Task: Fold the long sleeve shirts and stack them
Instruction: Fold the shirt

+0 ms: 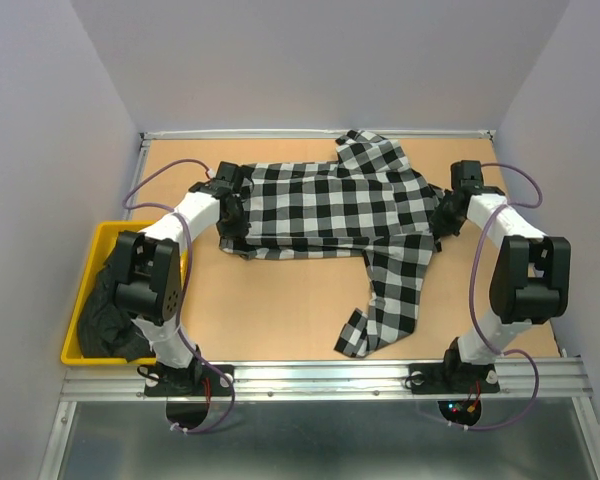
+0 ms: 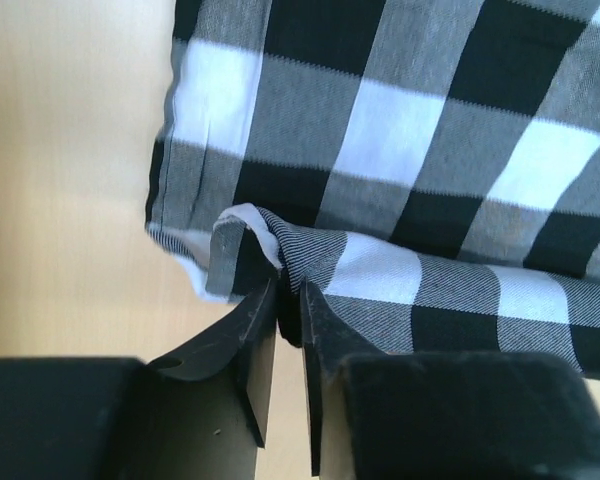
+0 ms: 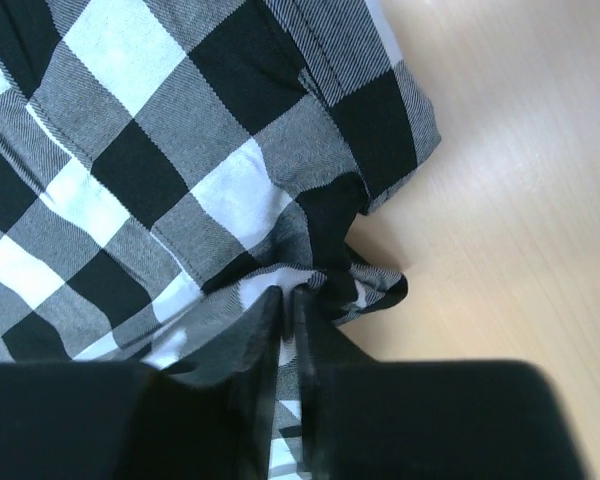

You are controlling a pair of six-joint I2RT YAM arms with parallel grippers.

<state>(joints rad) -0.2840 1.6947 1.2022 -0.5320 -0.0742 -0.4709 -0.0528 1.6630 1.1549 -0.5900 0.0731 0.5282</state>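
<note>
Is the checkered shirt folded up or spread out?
Partly folded. The checkered shirt looks doubled across the table, but one sleeve trails out loose toward the near edge.

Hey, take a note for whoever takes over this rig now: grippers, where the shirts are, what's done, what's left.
The left gripper pinches the check shirt at its left edge; the right gripper pinches its right edge.
It lies spread on the table, one sleeve trailing toward the arms.
The black shirt sits bunched in the yellow bin.
Nothing stacked yet; both still need folding.
</note>
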